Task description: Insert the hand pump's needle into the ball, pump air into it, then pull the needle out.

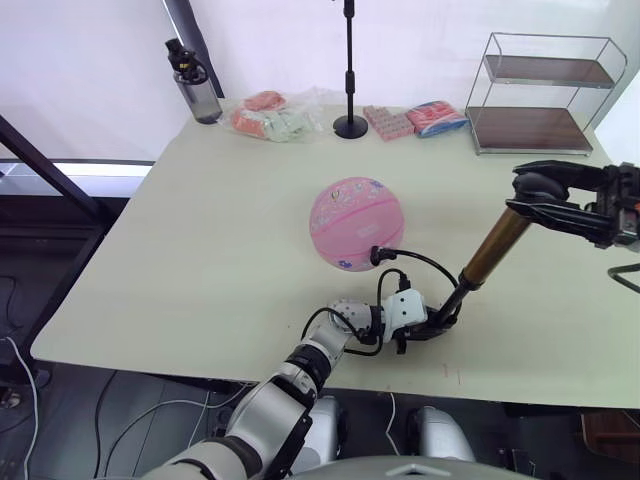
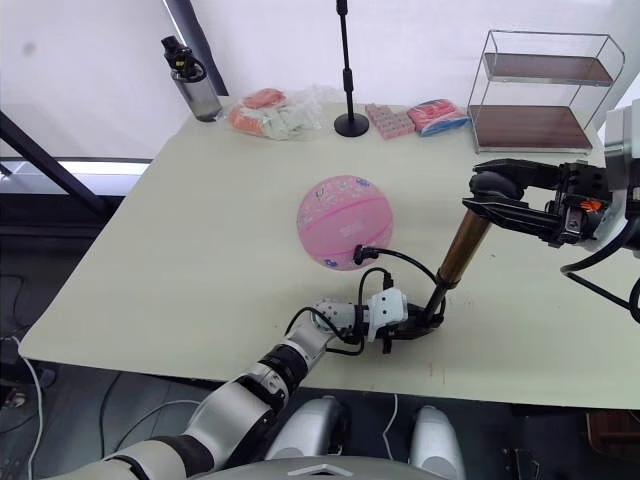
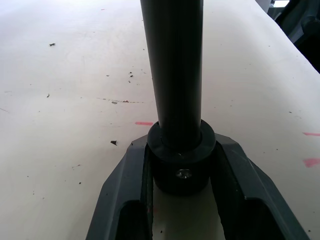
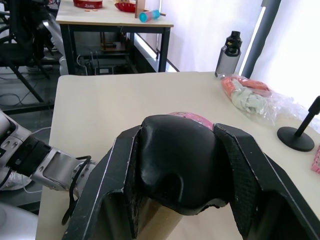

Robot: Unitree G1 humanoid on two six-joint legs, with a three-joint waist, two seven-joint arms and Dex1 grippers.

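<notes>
A pink ball (image 1: 357,222) rests mid-table. The hand pump (image 1: 493,247) stands tilted to its right, bronze barrel leaning up toward the right. My left gripper (image 1: 430,325) is shut on the pump's black base cap (image 3: 182,160) near the table's front edge. At the upper end, my right gripper (image 1: 540,195) is shut on the black handle (image 4: 177,165). The thin black hose (image 1: 425,262) loops from the pump's base to a small black fitting (image 1: 378,256) pressed against the ball's lower right side. The needle itself is hidden at the ball's surface.
Along the back of the table (image 1: 200,280) are a grey bottle (image 1: 195,85), plastic-wrapped packets (image 1: 275,118), a black stand with a round base (image 1: 350,125), more packets (image 1: 410,120) and a two-tier wire shelf (image 1: 545,95). Open tabletop lies left of the ball.
</notes>
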